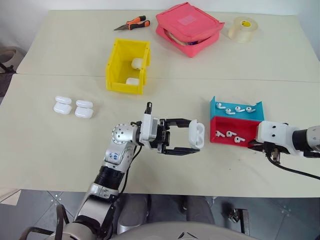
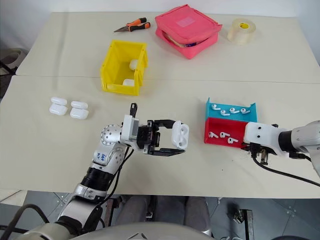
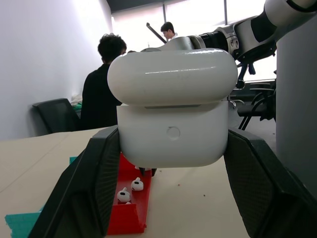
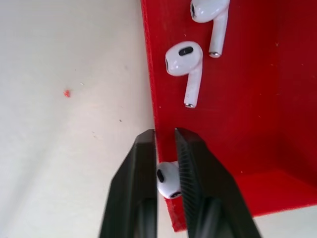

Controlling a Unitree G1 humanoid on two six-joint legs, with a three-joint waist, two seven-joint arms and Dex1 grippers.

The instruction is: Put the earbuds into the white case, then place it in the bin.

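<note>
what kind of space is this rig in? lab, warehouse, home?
Most likely an office-style lab or workshop. Pale tables are pushed together as a bench, hand tools lie about (cutters, a tape roll), and the left wrist view shows people and an office chair beside bright windows.

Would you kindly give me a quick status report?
Left hand shut on open white case. Right hand pinching an earbud in red tray. Nothing blocking.
</note>
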